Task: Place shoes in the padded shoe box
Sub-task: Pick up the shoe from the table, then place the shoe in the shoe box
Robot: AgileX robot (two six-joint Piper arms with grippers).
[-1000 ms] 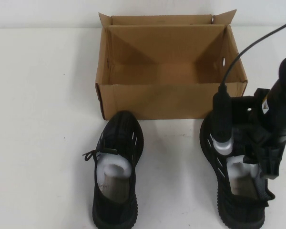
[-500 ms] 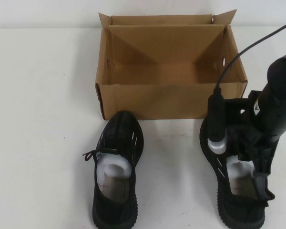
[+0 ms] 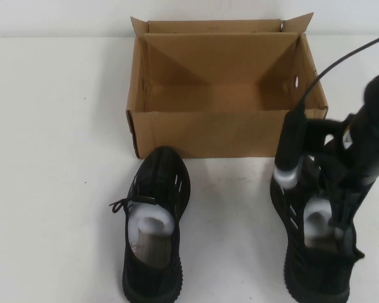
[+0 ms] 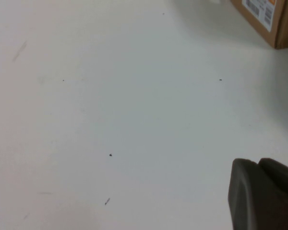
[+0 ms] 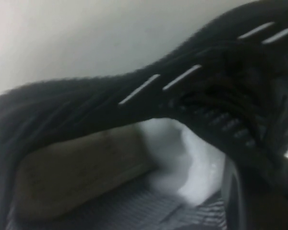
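On the white counter [image 3: 50,158] the left shoe [image 3: 153,222] lies free before the open shoe box [image 3: 224,129], while the right gripper [image 3: 341,211] has its jaws clenched on the right shoe [image 3: 312,252]; the left gripper [image 4: 264,196] hangs over bare counter, jaws state unclear.

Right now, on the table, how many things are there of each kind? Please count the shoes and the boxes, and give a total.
Black shoes: 2, the left shoe lying free and the right shoe, with the right gripper shut on it.
Cardboard boxes: 1, the open shoe box, with nothing visible inside.
Total: 3.
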